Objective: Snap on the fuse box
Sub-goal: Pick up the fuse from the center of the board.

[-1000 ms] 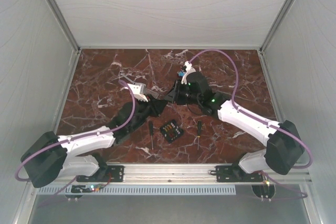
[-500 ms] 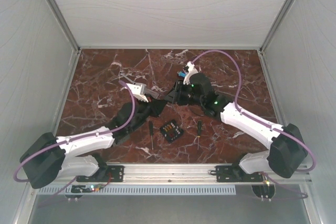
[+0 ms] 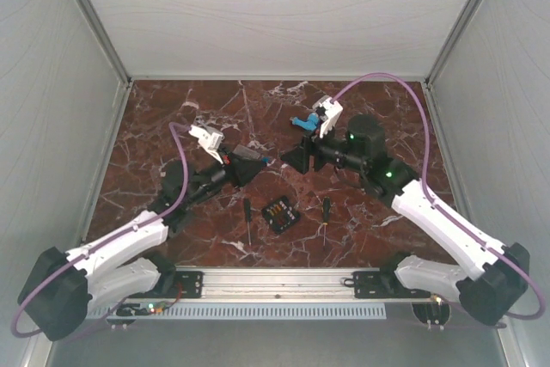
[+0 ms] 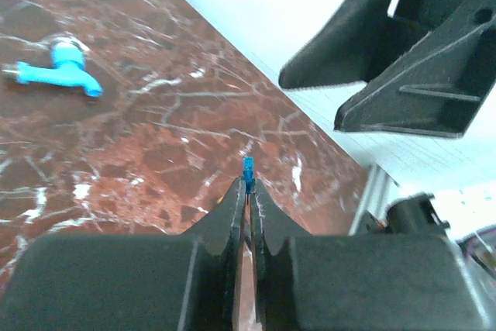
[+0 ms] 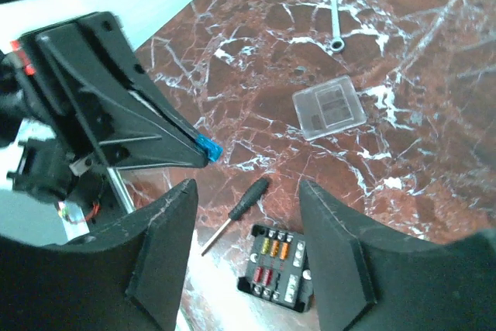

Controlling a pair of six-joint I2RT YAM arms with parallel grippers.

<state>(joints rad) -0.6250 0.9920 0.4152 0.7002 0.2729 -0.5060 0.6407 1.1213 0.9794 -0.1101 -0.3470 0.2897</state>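
The left pincer point(image 4: 248, 191) is pressed together on a tiny blue bit point(image 4: 248, 167), which sticks out just past its tips; the right wrist view shows the same blue bit at the point of that black pincer, held above the tabletop point(image 3: 155, 143).

The right pincer point(image 5: 252, 257) stands apart with nothing between its 2 fingers point(image 5: 167, 253); it faces the left pincer over the middle of the tabletop, tips near each other but not touching.

The fuse box point(image 3: 279, 212), a black square tray with rows of small orange, red and pale fuses, lies flat and uncovered on the marble near the front edge, between 2 black-handled screwdrivers; one screwdriver point(image 3: 247, 219) lies to its left, the other screwdriver point(image 3: 326, 217) to its right, neither touching it.

Its clear square lid point(image 5: 329, 106) lies flat on the tabletop, apart from the tray and farther back, close to the left pincer.

A small silver wrench point(image 5: 335, 32) lies beyond the lid.

A blue tap-shaped part point(image 3: 302, 120) rests on the marble behind the right pincer, well apart from the tray.
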